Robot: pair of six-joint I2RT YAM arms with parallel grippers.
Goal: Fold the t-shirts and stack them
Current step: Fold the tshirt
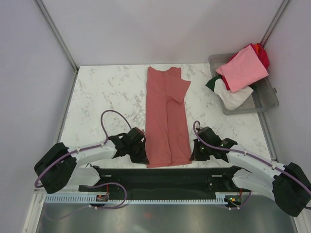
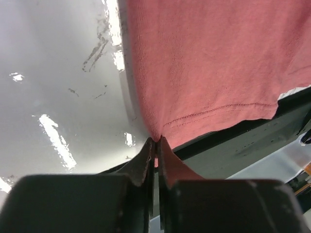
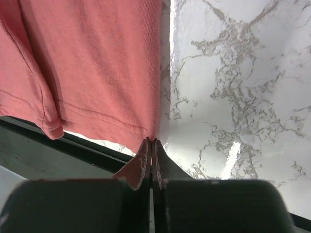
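A dusty brick-red t-shirt (image 1: 166,116) lies folded into a long narrow strip down the middle of the marble table, its hem at the near edge. My left gripper (image 1: 144,154) sits at the hem's left corner and is shut on the cloth, which shows pinched between its fingertips (image 2: 156,141). My right gripper (image 1: 193,154) sits at the hem's right corner, likewise shut on the shirt's edge (image 3: 151,141). The hemline stitching (image 3: 97,114) runs just beyond the right fingers. More t-shirts, pink (image 1: 241,68), bright red (image 1: 263,54), white (image 1: 233,96) and dark green (image 1: 213,83), are heaped at the back right.
The heap sits in a clear grey plastic tub (image 1: 268,99) at the table's back right corner. The black base rail (image 1: 160,175) runs along the near table edge just under the hem. Grey walls and metal posts enclose the table.
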